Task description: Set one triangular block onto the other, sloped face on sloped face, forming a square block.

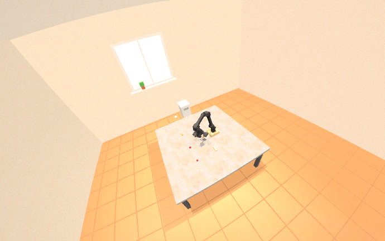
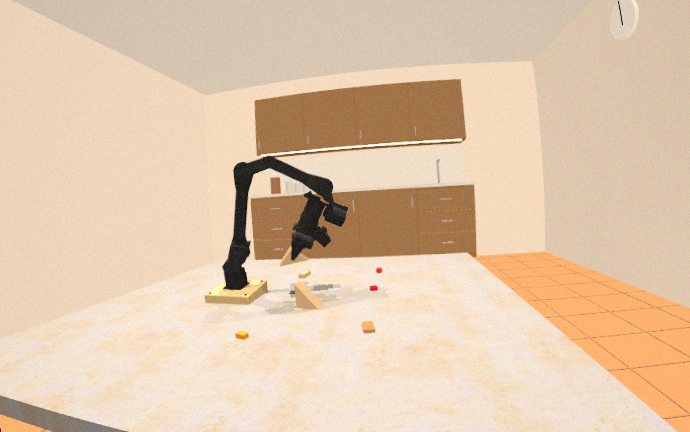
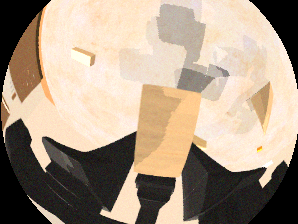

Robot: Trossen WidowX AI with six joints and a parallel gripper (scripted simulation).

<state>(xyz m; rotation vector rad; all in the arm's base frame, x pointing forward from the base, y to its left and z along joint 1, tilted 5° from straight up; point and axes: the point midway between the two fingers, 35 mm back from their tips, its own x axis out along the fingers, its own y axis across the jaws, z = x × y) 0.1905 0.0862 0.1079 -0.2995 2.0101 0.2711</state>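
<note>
The mottled pale bench (image 2: 458,356) carries a tan base plate (image 2: 259,291), a triangular block (image 2: 307,297), two red bits (image 2: 373,288), an orange piece (image 2: 368,326), a yellow piece (image 2: 241,334) and a small tan piece (image 2: 304,273).

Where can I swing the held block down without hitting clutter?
The tool holds one wedge above the table. Crowded: around the lower wedge, between the base, a small tan block and two red bits. Bare: the wide stretch nearer the exterior camera than the orange block and yellow block.

fingers (image 2: 296,247) gripping wedge (image 2: 291,258), aloft, second wedge (image 2: 307,297) below
</note>
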